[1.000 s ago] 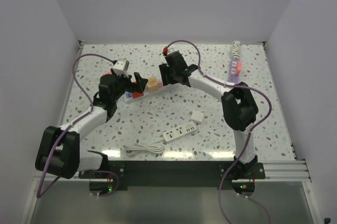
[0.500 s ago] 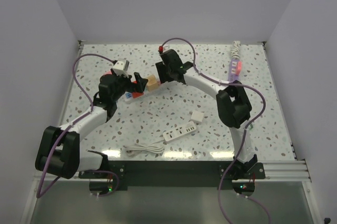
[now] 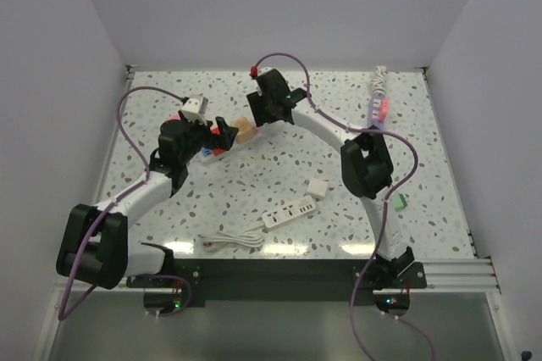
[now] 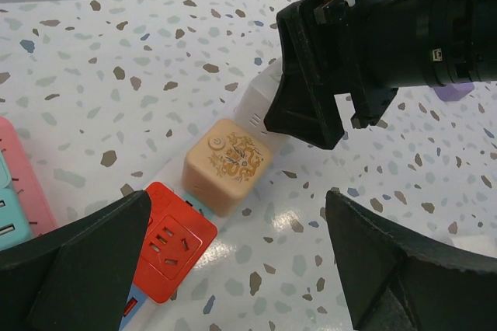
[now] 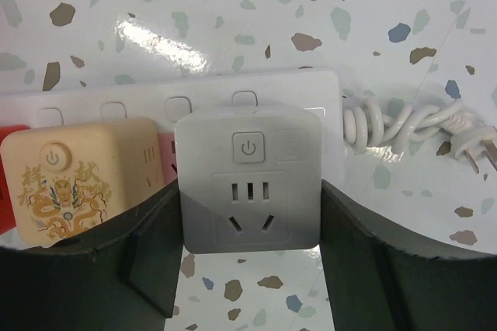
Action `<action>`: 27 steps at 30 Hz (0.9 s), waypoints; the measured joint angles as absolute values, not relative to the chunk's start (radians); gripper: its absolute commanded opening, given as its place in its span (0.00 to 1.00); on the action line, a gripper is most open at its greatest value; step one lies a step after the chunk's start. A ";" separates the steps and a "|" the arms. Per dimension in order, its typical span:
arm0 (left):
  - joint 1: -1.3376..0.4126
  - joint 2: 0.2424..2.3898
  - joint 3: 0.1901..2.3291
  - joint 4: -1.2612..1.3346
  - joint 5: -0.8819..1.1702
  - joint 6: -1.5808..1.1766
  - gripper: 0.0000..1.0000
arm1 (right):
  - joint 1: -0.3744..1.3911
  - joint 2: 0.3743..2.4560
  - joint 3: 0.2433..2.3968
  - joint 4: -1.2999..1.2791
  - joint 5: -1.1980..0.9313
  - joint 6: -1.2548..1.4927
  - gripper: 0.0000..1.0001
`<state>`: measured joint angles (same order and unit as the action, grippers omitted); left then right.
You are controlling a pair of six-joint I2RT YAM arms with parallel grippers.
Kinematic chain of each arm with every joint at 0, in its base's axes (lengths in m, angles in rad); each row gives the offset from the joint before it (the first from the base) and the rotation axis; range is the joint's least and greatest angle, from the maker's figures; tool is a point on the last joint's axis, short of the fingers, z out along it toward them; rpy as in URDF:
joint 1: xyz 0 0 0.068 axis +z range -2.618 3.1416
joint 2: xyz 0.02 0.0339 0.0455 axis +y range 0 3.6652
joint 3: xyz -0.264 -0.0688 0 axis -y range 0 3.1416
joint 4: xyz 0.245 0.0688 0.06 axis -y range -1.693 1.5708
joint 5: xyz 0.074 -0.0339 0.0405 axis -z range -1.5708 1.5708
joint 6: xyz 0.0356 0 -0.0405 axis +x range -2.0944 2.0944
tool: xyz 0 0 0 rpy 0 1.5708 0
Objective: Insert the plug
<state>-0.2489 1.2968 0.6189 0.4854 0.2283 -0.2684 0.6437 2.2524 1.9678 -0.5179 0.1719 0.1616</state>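
The plug is a white cube adapter (image 5: 248, 191) with a power button and sockets on its top face. My right gripper (image 5: 250, 226) is shut on it, one finger against each side. It sits over a white power strip (image 5: 194, 102), right beside a beige cube with a dragon print (image 5: 66, 183); I cannot tell how deep it sits. In the left wrist view the beige cube (image 4: 229, 164) and a red cube (image 4: 167, 242) stand along the strip. My left gripper (image 4: 241, 269) hangs open just in front of them, holding nothing.
The strip's coiled white cord (image 5: 396, 125) ends in a loose pronged plug (image 5: 474, 152). A pink strip (image 4: 15, 183) lies at the left. Nearer the arm bases lie a second white strip (image 3: 292, 211), its cord (image 3: 229, 238), a small white adapter (image 3: 318, 187) and a green piece (image 3: 397, 202). A purple strip (image 3: 377, 107) lies back right.
My right arm has swung left and toward the back with the white cube in its grip, which uncovers the green piece. The left arm has stayed still.
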 measured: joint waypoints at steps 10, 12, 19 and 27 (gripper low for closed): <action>-0.249 1.295 0.619 0.485 0.232 -0.268 1.00 | 0.632 2.317 2.054 -0.520 0.157 0.136 0.00; -0.249 1.295 0.619 0.485 0.232 -0.268 1.00 | 0.633 2.299 2.015 -0.486 0.160 0.136 0.00; -0.249 1.295 0.619 0.485 0.232 -0.268 1.00 | 0.635 2.181 1.760 -0.286 0.170 0.152 0.00; -0.249 1.295 0.619 0.485 0.232 -0.268 1.00 | 0.640 2.159 1.693 -0.210 0.191 0.156 0.00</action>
